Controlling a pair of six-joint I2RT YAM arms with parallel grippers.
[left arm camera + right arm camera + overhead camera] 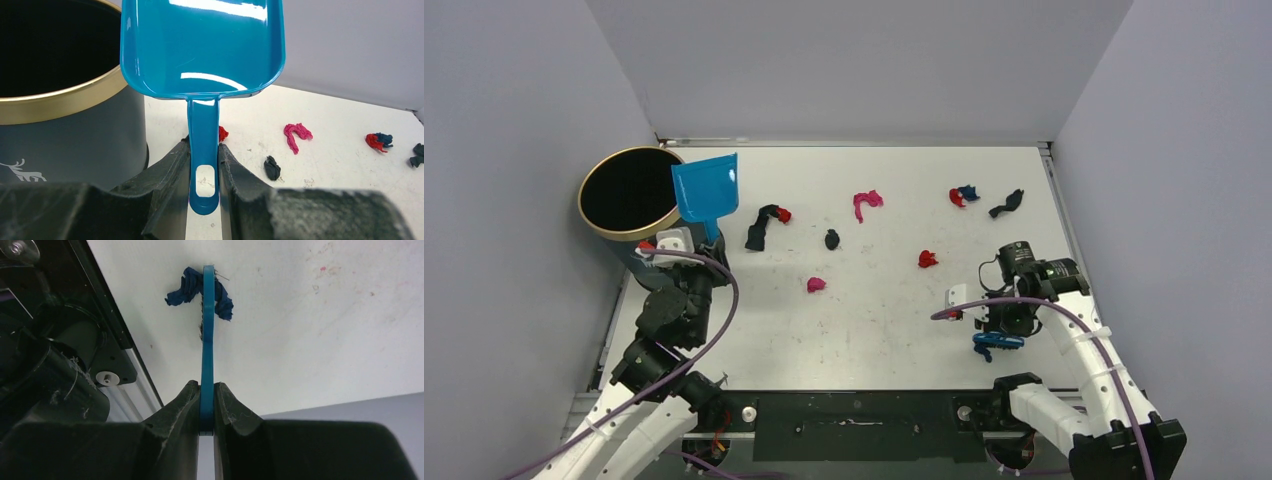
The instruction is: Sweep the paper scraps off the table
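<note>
My left gripper point(204, 150) is shut on the handle of the blue dustpan point(202, 45), holding it raised beside the bin; both also show in the top view, the gripper point(709, 238) and the dustpan point(706, 188). My right gripper point(207, 390) is shut on a thin blue brush point(207, 340), seen edge-on, whose far end touches a dark blue scrap point(190, 287) near the table's front edge. On the white table point(884, 330) lie several scraps: a black one point(757, 232), a red one point(784, 214), a magenta one point(866, 203), a pink one point(816, 284) and a red one point(927, 259).
A dark round bin with a gold rim point(589, 215) stands at the table's far left, just left of the dustpan. More scraps lie at the back right: a red-and-blue one point(964, 195) and a dark one point(1006, 205). The metal rail point(135, 375) runs along the front edge.
</note>
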